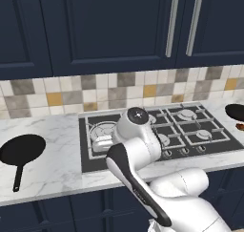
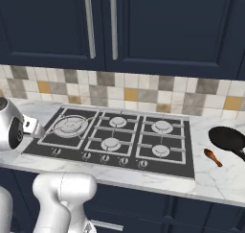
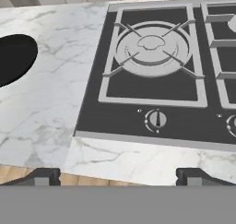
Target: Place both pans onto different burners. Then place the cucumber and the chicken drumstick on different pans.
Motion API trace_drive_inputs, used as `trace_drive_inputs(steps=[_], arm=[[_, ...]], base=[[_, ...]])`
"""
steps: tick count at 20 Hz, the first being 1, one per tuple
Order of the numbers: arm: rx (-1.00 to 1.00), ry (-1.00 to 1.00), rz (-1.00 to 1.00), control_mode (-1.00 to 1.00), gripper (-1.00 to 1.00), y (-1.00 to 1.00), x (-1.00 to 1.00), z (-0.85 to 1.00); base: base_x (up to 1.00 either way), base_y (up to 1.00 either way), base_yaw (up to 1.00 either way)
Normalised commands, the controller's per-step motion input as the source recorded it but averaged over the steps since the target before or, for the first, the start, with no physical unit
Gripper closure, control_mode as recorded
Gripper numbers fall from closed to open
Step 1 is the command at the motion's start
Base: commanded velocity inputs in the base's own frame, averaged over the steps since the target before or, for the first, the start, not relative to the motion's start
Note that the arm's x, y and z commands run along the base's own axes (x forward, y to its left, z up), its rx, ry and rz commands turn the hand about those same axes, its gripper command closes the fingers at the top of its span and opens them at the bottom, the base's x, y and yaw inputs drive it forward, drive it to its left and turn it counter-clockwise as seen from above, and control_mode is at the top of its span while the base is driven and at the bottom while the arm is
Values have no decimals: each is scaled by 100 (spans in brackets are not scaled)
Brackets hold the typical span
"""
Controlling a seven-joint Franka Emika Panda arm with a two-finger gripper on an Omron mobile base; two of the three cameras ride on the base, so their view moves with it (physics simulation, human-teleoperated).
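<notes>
One black pan [image 1: 21, 150] lies on the marble counter left of the cooktop, its handle pointing toward the front edge; its rim also shows in the hand view as the pan [image 3: 14, 59]. The other pan [image 2: 228, 140] sits on the counter right of the cooktop, with the orange-brown chicken drumstick [image 2: 212, 156] just in front of it. My gripper [image 3: 119, 176] hangs open and empty above the cooktop's front left corner, near the large left burner [image 3: 152, 50]. All the burners [image 2: 111, 143] are bare. The cucumber is out of view.
The black cooktop [image 1: 90, 162] has a row of small knobs [image 3: 156, 119] along its front. A tiled backsplash and dark blue wall cabinets [image 1: 109, 26] rise behind it. The counter's front edge [image 3: 138, 165] lies just below my fingertips.
</notes>
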Motion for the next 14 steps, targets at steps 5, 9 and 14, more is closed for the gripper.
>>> trace_drive_inputs(steps=[5,9,14], arm=[[4,0,0,-100,-100,49,3,0],[7,0,0,-100,-100,46,4,0],[3,0,2,-100,-100,53,10,0]], base=[[0,0,0],[0,0,0],[0,0,0]])
